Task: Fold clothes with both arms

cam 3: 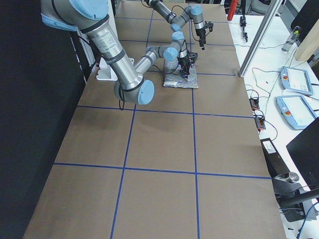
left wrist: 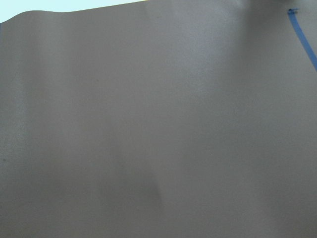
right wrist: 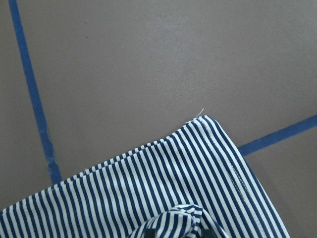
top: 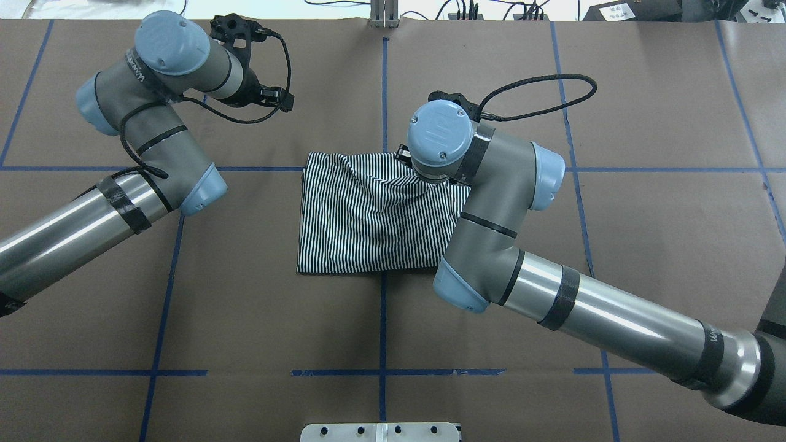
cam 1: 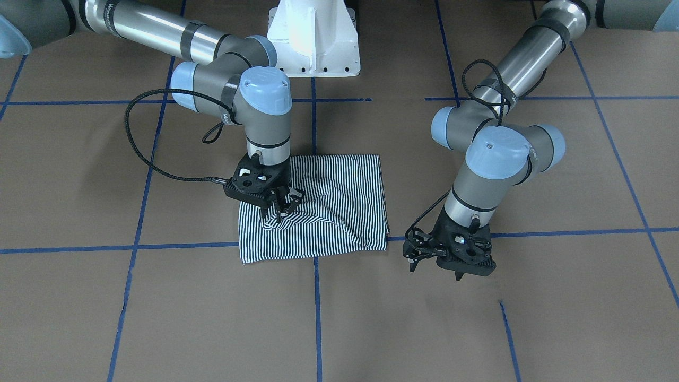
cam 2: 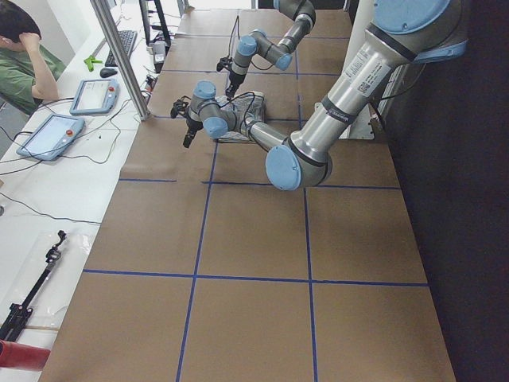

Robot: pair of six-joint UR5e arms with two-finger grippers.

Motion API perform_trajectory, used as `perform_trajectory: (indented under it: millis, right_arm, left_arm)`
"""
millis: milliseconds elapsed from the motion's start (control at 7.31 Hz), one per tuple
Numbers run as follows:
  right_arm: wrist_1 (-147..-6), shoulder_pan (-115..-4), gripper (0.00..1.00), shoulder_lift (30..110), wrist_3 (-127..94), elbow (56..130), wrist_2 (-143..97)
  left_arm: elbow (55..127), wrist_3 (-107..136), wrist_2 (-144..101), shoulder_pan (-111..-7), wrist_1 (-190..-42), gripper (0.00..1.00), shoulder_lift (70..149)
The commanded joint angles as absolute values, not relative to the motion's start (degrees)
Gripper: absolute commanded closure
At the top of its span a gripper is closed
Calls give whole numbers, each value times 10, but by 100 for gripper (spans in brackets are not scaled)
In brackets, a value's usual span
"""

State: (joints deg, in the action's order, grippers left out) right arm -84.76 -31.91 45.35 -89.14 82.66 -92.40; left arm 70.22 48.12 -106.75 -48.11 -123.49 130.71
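The navy-and-white striped shirt (cam 1: 334,196) lies folded into a rough rectangle at mid-table (top: 362,221); no collar or buttons show. My right gripper (cam 1: 279,213) stands on its far-right part, fingers part open around a pinch of fabric, with creases running out from it. The right wrist view shows a shirt corner (right wrist: 148,193) and a bunched fold at the bottom edge. In the overhead view the right wrist hides that gripper. My left gripper (cam 1: 414,261) hovers over bare table beside the shirt's far-left corner, apart from it, with nothing in it; its jaws are seen edge-on.
The white pedestal base (cam 1: 313,42) stands at the robot's side of the table. Blue tape lines (cam 1: 316,297) cross the brown table cover. In the exterior left view a person (cam 2: 24,48) sits at a side bench with tablets (cam 2: 49,135).
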Motion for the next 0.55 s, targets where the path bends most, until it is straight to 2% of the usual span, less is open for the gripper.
perform_trajectory:
  millis: [0, 411]
  right_arm:
    - [-847, -312, 53, 454, -896, 824, -914]
    - [-846, -312, 49, 454, -903, 821, -898]
  left_arm:
    - [704, 483, -1067, -481, -1237, 0, 1306]
    - [711, 483, -1067, -480, -1237, 0, 1303]
